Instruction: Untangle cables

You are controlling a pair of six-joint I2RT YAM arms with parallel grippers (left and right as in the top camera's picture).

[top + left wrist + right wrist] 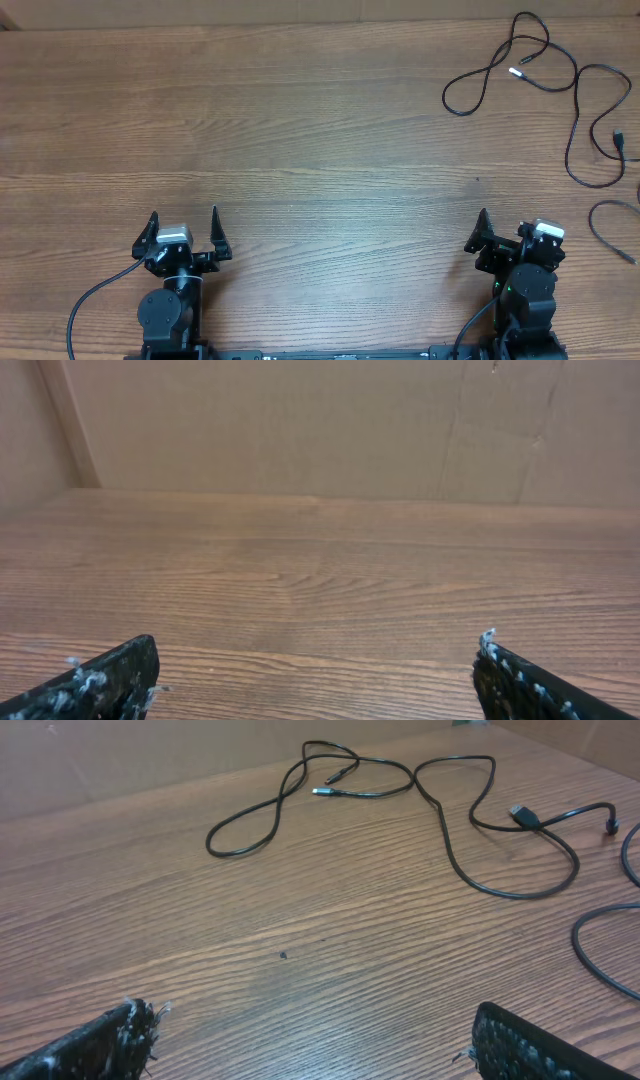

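The cables [497, 60] are thin black cords lying loose on the wooden table at the far right. One makes a figure-eight loop ending in a silver-tipped plug [517, 72]; it runs on down to a black plug [617, 140]. Another cord [603, 205] curves at the right edge. In the right wrist view the cables [283, 792] lie well ahead of my open right gripper [312, 1015], with the black plug [523, 816] to the right. My right gripper [512, 228] and left gripper [184, 215] stand open near the front edge, both holding nothing. The left gripper [318, 650] sees only bare wood and the cardboard wall.
A brown cardboard wall [300, 420] stands behind the table's far edge. Thicker black wires [85, 300] trail from the arm bases at the front. A small dark speck [283, 956] marks the wood ahead of the right gripper.
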